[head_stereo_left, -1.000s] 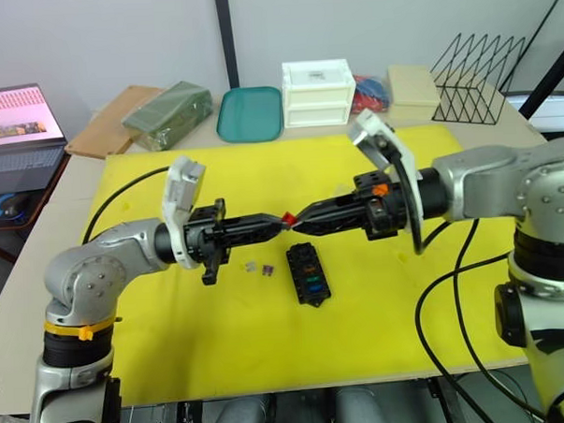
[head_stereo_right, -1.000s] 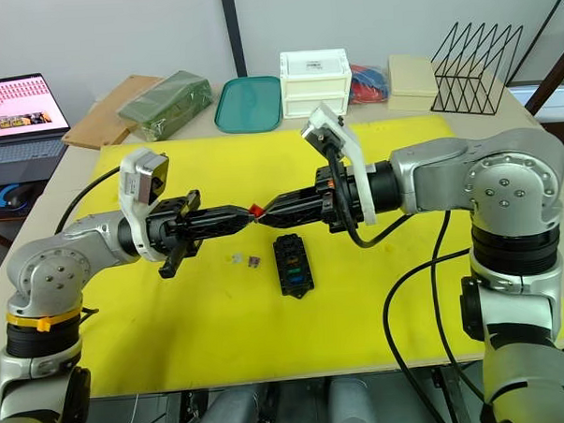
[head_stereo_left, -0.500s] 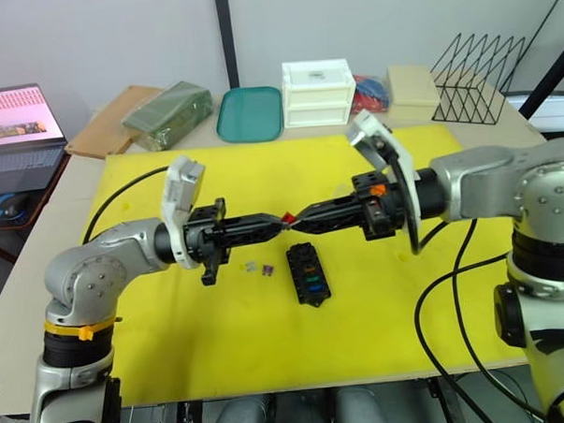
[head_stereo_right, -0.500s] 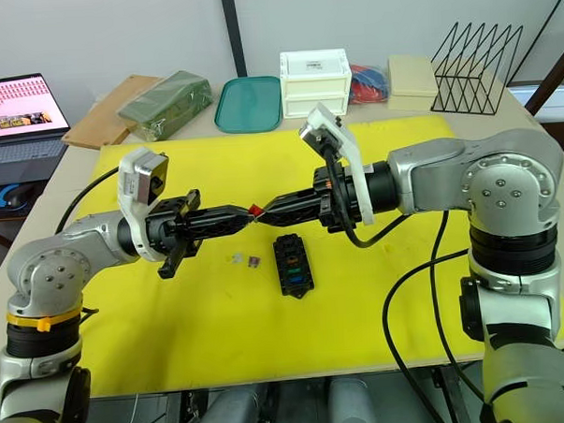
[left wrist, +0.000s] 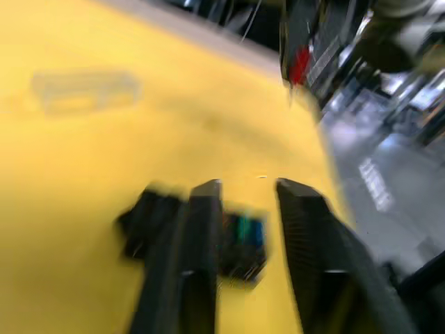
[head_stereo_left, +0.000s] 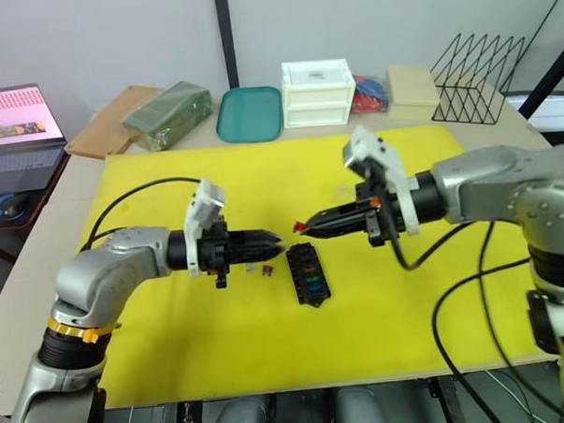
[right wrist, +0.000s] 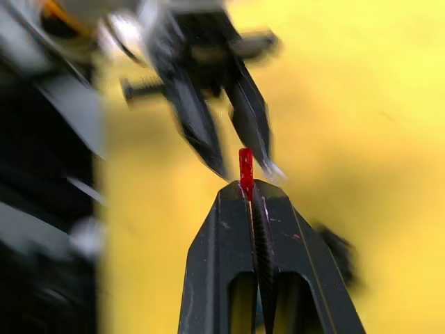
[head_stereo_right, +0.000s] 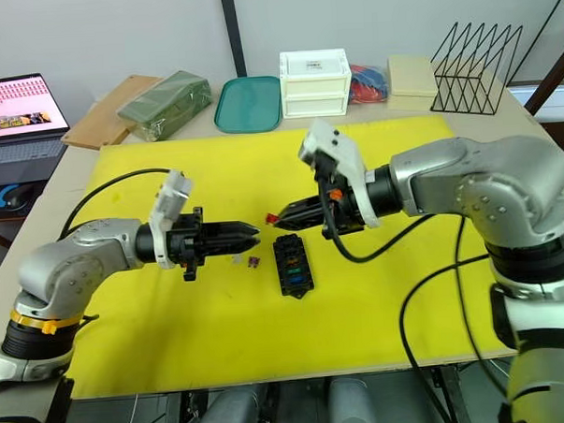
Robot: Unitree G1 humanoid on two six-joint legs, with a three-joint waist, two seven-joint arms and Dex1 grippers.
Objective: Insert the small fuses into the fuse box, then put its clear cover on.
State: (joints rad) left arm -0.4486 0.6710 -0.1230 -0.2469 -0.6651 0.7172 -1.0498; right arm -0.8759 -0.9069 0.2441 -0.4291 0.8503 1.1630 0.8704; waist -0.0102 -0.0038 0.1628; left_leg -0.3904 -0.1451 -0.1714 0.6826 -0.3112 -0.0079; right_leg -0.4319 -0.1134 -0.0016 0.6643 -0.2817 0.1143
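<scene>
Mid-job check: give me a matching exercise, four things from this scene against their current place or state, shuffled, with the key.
Things:
1. red fuse
2. left gripper
3. fuse box
4. clear cover

States:
A. lying on the yellow mat with some coloured fuses already in its slots
B. pinched at the tip of the right gripper
C. jaws apart, holding nothing
D. lying alone on the mat, not on the box

Pairs: 1-B, 2-C, 3-A, 4-D
</scene>
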